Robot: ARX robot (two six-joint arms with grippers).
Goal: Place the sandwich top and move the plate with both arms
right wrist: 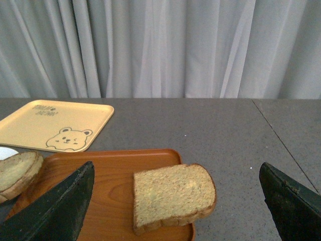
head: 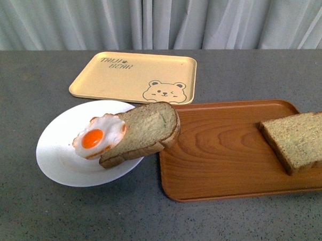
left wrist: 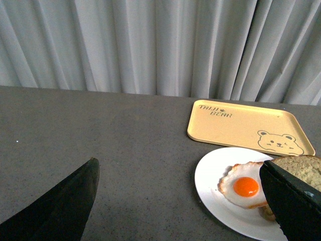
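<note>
The sandwich top [head: 301, 141], a thick brown slice, lies flat at the right end of the brown wooden tray [head: 221, 155]. In the right wrist view the sandwich top [right wrist: 173, 198] lies between the wide-open jaws of my right gripper [right wrist: 176, 165], untouched. The white plate [head: 58, 157] sits left of the tray. It holds a fried egg [head: 97, 136] and a paler domed slice [head: 145, 132] that leans over the plate's rim onto the tray edge. My left gripper [left wrist: 178, 163] is open and empty, with the plate [left wrist: 213, 186] by its right finger [left wrist: 293, 201]. Neither arm shows in the front view.
A pale yellow bear-printed tray [head: 132, 76] lies behind the plate, also in the left wrist view [left wrist: 248, 125] and the right wrist view [right wrist: 55, 123]. Grey curtains hang along the far edge of the grey table [head: 75, 225].
</note>
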